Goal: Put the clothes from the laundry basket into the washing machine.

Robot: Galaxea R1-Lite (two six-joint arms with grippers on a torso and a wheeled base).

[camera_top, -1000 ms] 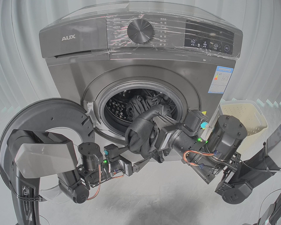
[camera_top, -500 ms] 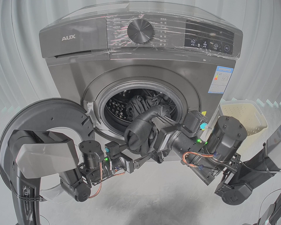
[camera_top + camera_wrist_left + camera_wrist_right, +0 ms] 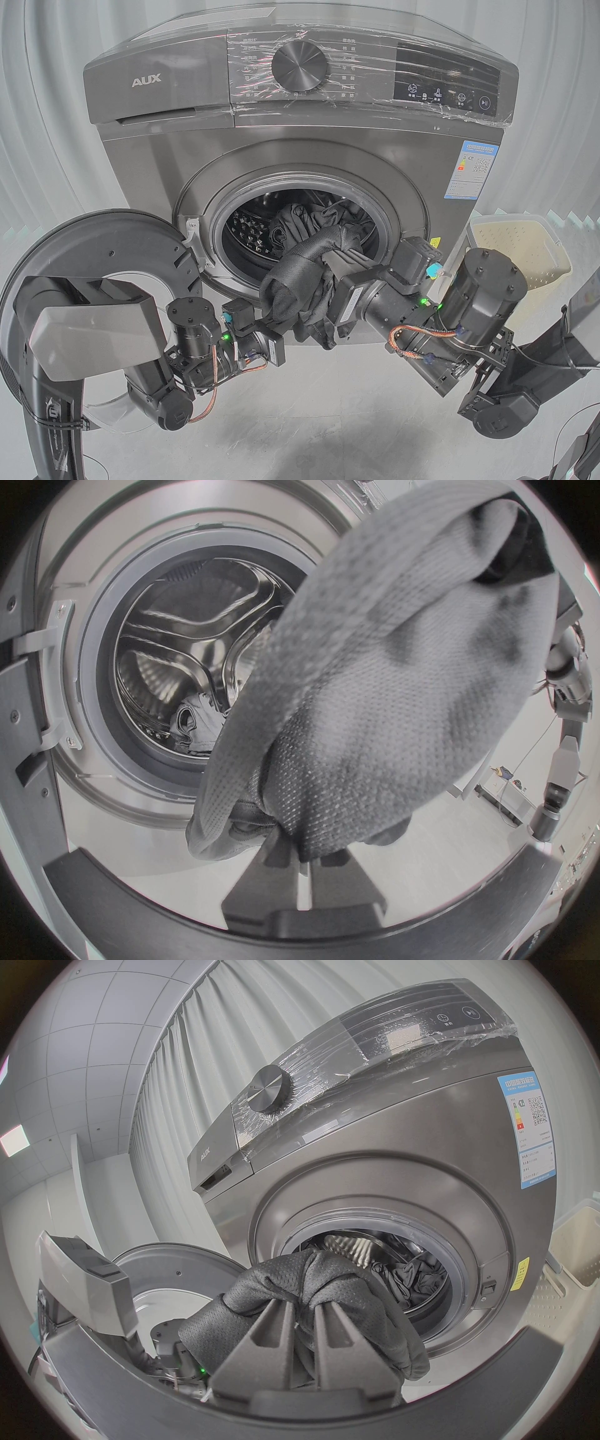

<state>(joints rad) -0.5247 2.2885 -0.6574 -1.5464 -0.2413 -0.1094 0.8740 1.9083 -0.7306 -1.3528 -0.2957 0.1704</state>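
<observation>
**Operator:** Report the current step.

**Technician:** Unloading is in progress. One dark garment point(image 3: 300, 275) hangs at the mouth of the washing machine point(image 3: 300, 144), partly across the rim of the drum opening point(image 3: 250, 231) and partly below it. Other dark clothes point(image 3: 306, 219) lie inside the drum. The door point(image 3: 100, 250) stands fully open on the robot's left.

**Operator:** State of each hand?

**Technician:** The right hand point(image 3: 304, 1307) has its fingers drawn nearly together, pinching the upper fold of the garment. The left hand point(image 3: 305, 855) is below it with only a narrow gap between its fingers. The lower fold sits at the fingertips, so it appears to be gripped.

**Operator:** Next action required?

**Technician:** In my judgement, the garment must be drawn back past the rim and released only when all of it is clear of the rim. Any trailing cloth could foul the door seal.

**Operator:** And the laundry basket point(image 3: 525, 250)?

**Technician:** It stands just beside the machine on the robot's right, and no clothes can be seen in the visible part.
</observation>
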